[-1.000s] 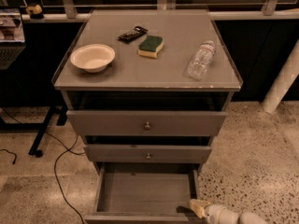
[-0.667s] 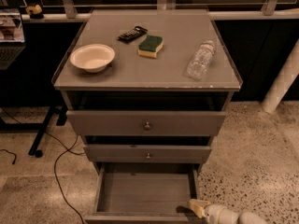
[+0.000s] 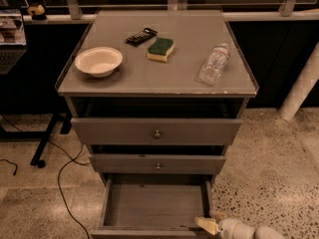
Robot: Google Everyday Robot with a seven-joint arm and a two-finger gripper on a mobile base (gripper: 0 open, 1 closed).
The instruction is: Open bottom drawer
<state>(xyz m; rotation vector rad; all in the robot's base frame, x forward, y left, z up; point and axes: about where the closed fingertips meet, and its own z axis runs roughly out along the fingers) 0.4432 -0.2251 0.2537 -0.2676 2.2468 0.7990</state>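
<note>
The bottom drawer [image 3: 154, 205] of the grey cabinet stands pulled out, showing its shallow plain grey inside. Its front and knob lie at the bottom edge of the view and are mostly cut off. My gripper [image 3: 212, 222] is at the drawer's front right corner, low in the view, with its pale arm running off to the lower right. The middle drawer [image 3: 157, 164] and the top drawer [image 3: 157, 132] above it are partly open, each with a small round knob.
On the cabinet top [image 3: 184, 68] are a white bowl [image 3: 98, 61], a green and yellow sponge [image 3: 161, 49], a dark small device [image 3: 141, 35] and a plastic bottle [image 3: 213, 63] lying down. A black cable [image 3: 62, 178] trails on the floor at left. A white post [image 3: 301, 86] stands at right.
</note>
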